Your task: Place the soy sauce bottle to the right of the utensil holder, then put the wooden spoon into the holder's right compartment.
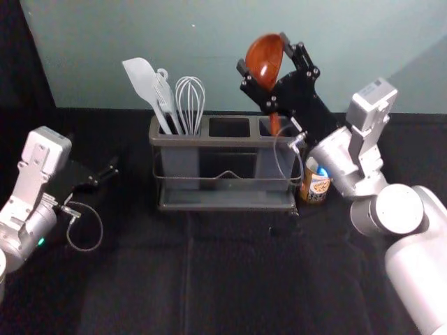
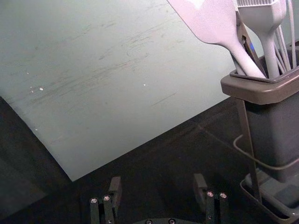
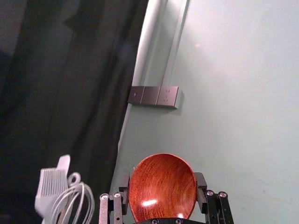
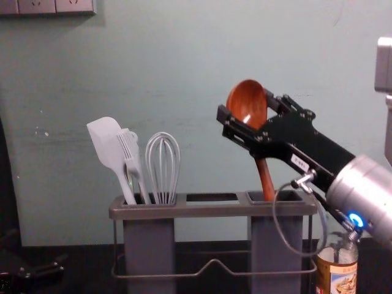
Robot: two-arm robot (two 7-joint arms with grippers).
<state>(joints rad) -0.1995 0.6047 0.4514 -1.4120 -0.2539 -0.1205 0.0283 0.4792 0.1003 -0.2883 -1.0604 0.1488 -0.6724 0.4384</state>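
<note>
Evidently, right jaws grip the wooden spoon (image 1: 262, 64) by a green wall (image 1: 167, 31), left jaws gaping over black cloth (image 1: 230, 279).

No legible text: print too small on bottle label (image 4: 335, 280) and right end effector (image 4: 247, 105) sticker (image 4: 299, 162).

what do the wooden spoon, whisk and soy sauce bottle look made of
Wooden spoon: wood, glossy, probably lacquered; grain streaks and bright highlights on its reddish-brown bowl.
Whisk: thin, smooth, pale loops, perhaps silicone-coated wire or bare metal.
Soy sauce bottle: clear glass or plastic, smooth, see-through above its label.
</note>
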